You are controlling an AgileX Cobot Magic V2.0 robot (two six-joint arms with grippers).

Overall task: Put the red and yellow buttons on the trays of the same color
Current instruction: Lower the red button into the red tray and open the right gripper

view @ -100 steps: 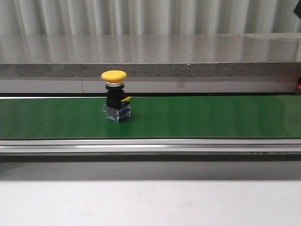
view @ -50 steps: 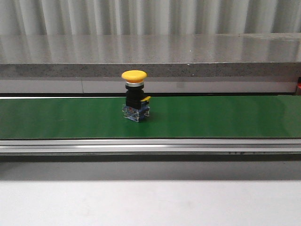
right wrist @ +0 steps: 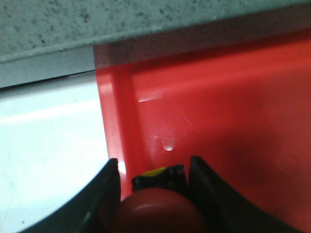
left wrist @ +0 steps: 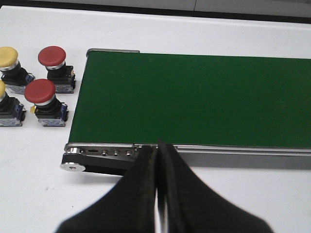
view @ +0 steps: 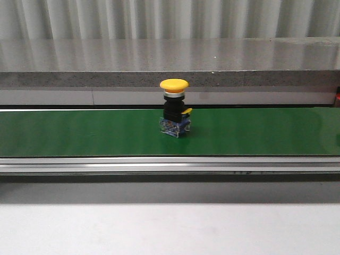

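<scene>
A yellow button (view: 174, 109) stands upright on the green conveyor belt (view: 79, 133), about mid-belt in the front view. My right gripper (right wrist: 153, 161) is shut on a red button (right wrist: 155, 208), its fingers either side of the cap, just inside the corner of the red tray (right wrist: 218, 111). My left gripper (left wrist: 158, 145) is shut with nothing in it, hanging in front of the belt's (left wrist: 194, 97) near rail. Beside the belt's end stand two red buttons (left wrist: 52, 56) (left wrist: 40, 91) and two yellow ones (left wrist: 7, 53) (left wrist: 1, 92). The yellow tray is out of view.
A grey stone ledge (view: 170, 78) runs behind the belt and also borders the red tray (right wrist: 43, 24). An aluminium rail (view: 170, 164) edges the belt's front, with white tabletop (view: 170, 228) before it.
The yellow button has travelled to the right along the belt, from left of centre to the middle.
</scene>
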